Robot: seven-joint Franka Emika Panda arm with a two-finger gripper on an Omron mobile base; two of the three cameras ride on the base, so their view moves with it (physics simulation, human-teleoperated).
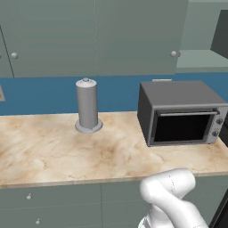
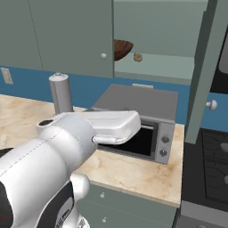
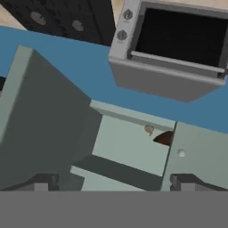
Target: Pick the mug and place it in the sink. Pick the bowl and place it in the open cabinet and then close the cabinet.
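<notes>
The bowl [image 2: 122,49] is seen on the shelf inside the cabinet [image 2: 71,35], at the left edge of the opening. The claw [image 3: 111,182] is spread wide and empty. The open door [image 2: 202,75], at the right, should be met flat and swung shut steadily, clear of the microwave [image 2: 142,120] on the counter [image 2: 133,171].

Bowl [image 2: 122,48] dark wood; cabinet [image 2: 71,35] matt grey-green; counter [image 1: 53,147] glossy marble; microwave [image 1: 180,113] matt metal.
</notes>
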